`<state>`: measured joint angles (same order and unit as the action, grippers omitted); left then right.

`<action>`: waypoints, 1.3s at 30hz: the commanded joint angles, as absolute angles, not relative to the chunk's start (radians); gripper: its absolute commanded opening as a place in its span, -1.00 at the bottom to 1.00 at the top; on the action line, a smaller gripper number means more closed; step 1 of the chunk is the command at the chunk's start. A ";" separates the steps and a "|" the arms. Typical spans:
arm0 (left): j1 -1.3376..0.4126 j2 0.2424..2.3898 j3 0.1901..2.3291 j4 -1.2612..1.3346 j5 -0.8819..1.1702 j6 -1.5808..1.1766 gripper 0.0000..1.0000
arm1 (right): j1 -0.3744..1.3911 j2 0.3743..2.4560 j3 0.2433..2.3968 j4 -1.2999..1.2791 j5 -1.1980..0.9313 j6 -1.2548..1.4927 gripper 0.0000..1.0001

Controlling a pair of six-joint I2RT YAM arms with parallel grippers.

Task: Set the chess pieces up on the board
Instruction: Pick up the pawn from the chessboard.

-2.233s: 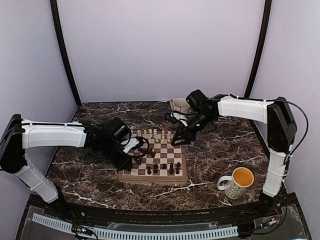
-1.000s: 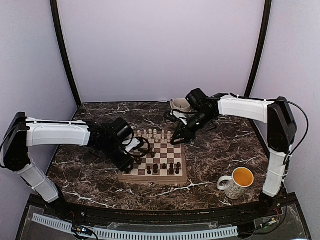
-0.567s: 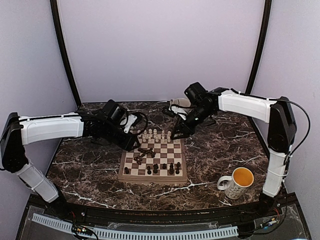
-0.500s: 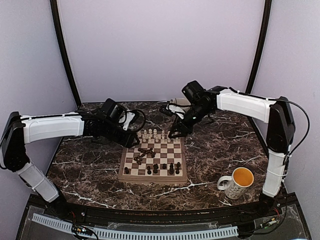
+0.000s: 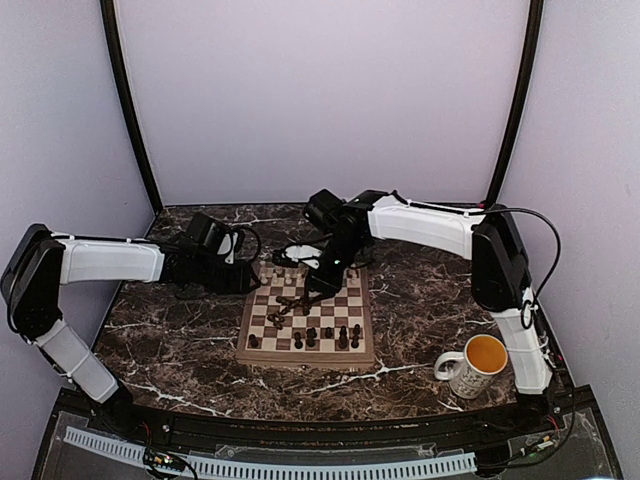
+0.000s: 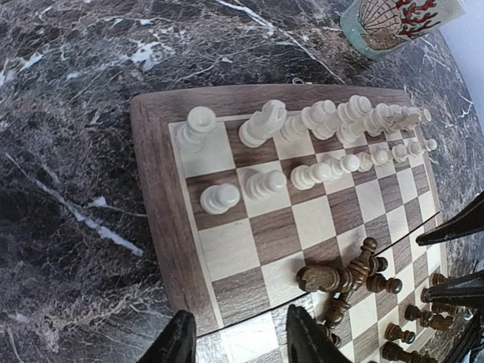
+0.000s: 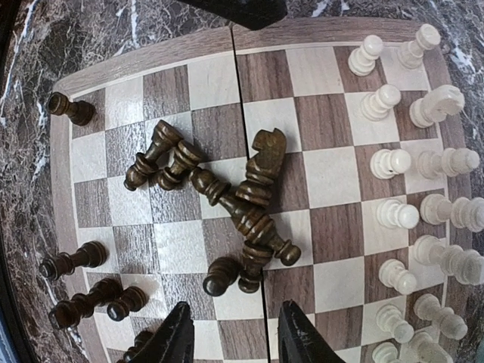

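On checkered board (image 7: 325, 175), turned pieces (image 7: 264, 157)

Left arm (image 5: 110, 262) and right arm (image 5: 425, 222) show white shells, black joints, black cables.

No legible text or labels.

Directly ahead of the right gripper (image 7: 236, 336), a heap of toppled dark pieces (image 7: 242, 197) blocks the middle of the board (image 7: 144, 60); bare squares between that heap and the white rows (image 7: 423, 212) leave a lane.
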<state>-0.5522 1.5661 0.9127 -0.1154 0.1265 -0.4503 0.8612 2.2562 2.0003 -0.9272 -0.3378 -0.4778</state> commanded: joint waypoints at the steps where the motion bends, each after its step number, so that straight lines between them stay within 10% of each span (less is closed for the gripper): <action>1: -0.550 1.496 0.880 -0.075 0.117 -0.488 -0.15 | 0.891 2.297 2.073 -0.982 -0.294 -0.482 -0.23; 39: -0.545 1.509 0.845 -0.044 0.158 -0.492 -0.15 | 0.922 2.212 1.955 -1.010 -0.395 -0.526 -0.74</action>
